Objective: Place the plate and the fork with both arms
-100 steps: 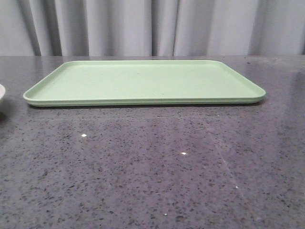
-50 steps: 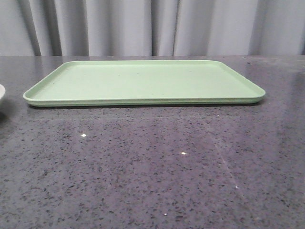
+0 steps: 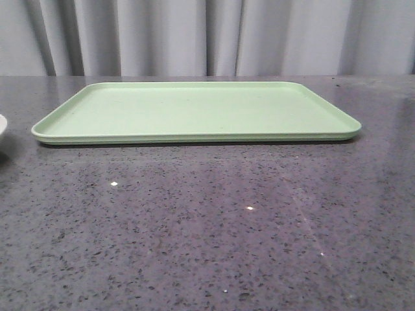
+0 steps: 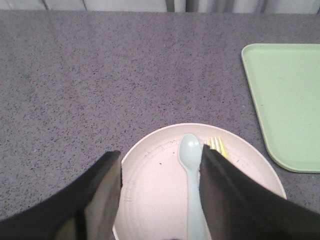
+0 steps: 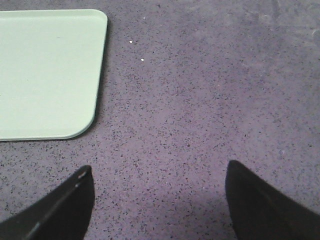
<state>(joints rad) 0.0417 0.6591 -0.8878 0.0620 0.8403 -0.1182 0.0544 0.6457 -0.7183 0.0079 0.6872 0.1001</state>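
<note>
The off-white, faintly pink plate (image 4: 160, 195) lies on the dark speckled table, and a sliver of its rim (image 3: 2, 126) shows at the front view's far left edge. The yellow fork (image 4: 218, 145) rests on it, only its tines showing past one dark finger. A light blue spoon (image 4: 191, 170) lies on the plate beside the fork. My left gripper (image 4: 161, 162) hangs open over the plate, its fingers straddling the plate's near part. My right gripper (image 5: 159, 175) is open above bare table, holding nothing.
A large rectangular pale green tray (image 3: 194, 110) lies flat across the middle of the table; its corner shows in the left wrist view (image 4: 285, 100) and right wrist view (image 5: 45, 75). Grey curtains hang behind the table.
</note>
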